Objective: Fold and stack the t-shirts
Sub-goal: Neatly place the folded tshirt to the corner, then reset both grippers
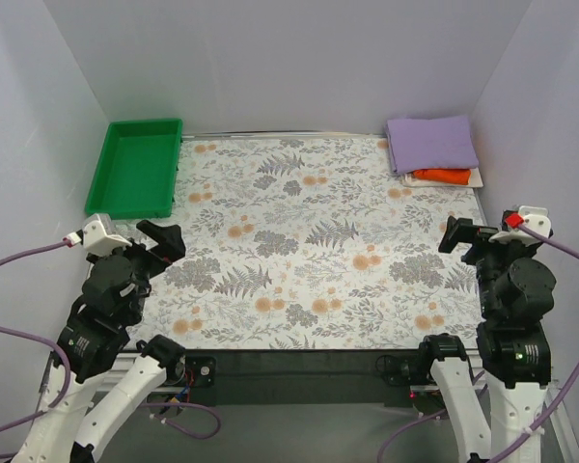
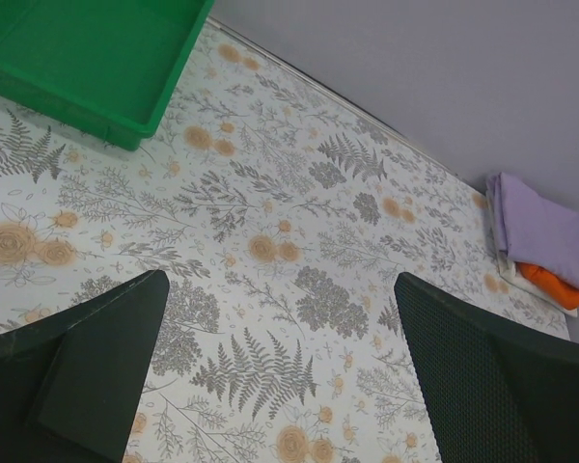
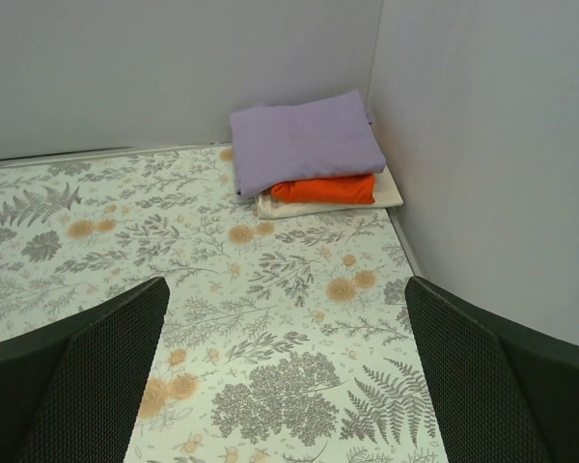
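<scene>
The shirts sit in one stack in the far right corner of the table (image 1: 299, 251), by the right wall: the top shirt (image 1: 431, 144) on the middle shirt (image 1: 442, 176), that on the bottom shirt (image 1: 477, 179). The tray (image 1: 137, 169) lies in the far left corner, well apart from the stack. The left gripper (image 1: 159, 236) hangs just before the tray, the right gripper (image 1: 460, 234) before the stack.

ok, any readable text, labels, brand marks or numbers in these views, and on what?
None readable in any view.
The green tray: plain, no label shows.
The lavender t-shirt, orange t-shirt and whitish t-shirt: no print or tag shows.
The table cover: fern and flower pattern only.
The red tab on the right arm: too small to read, if it carries anything.
</scene>
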Robot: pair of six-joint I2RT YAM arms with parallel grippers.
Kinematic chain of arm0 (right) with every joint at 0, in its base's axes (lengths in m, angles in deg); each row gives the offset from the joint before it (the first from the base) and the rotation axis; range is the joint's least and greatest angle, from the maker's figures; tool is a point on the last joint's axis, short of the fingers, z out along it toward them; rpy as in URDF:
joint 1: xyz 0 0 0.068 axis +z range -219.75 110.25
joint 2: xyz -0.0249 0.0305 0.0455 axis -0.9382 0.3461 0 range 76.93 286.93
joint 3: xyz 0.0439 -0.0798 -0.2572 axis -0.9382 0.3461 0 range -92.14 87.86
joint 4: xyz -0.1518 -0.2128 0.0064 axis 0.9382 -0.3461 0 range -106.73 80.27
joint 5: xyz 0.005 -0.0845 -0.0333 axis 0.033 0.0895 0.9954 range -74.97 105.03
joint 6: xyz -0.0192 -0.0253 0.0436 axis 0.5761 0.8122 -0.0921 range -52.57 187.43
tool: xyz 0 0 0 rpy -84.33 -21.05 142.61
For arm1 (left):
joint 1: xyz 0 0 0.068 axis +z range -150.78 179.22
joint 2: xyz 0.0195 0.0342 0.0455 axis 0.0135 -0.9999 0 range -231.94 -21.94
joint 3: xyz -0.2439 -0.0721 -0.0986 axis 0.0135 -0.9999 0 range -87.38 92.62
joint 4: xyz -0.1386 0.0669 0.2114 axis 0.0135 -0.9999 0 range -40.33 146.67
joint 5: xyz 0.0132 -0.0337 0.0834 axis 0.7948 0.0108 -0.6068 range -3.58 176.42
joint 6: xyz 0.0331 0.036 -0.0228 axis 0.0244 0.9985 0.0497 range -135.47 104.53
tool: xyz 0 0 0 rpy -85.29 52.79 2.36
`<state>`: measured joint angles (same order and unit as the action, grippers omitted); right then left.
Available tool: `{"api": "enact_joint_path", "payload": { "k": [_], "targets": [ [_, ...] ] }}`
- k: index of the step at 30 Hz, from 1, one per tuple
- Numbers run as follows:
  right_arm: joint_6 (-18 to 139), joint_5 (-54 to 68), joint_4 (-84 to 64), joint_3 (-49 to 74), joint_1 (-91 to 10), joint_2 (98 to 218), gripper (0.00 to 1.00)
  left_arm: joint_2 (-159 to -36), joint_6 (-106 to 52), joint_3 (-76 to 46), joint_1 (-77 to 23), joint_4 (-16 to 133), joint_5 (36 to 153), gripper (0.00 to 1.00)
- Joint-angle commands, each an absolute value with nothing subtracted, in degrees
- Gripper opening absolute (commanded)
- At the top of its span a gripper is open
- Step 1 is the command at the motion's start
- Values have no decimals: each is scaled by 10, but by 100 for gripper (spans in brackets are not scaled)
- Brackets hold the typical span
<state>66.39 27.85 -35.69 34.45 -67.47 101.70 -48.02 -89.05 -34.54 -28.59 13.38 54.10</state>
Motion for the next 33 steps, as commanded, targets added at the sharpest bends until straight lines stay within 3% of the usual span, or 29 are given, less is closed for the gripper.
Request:
{"api": "enact_joint_path", "payload": {
  "k": [1,11,33],
  "targets": [
    [673,259,-387,353,-671,964,98,-456,-869,-358,-282,126,521,98],
    [651,251,-466,326,-640,888,98,-415,-917,-398,-282,167,582,98],
    [644,221,-521,296,-624,875,98,-413,-940,-390,-282,140,579,98]
  ]
}}
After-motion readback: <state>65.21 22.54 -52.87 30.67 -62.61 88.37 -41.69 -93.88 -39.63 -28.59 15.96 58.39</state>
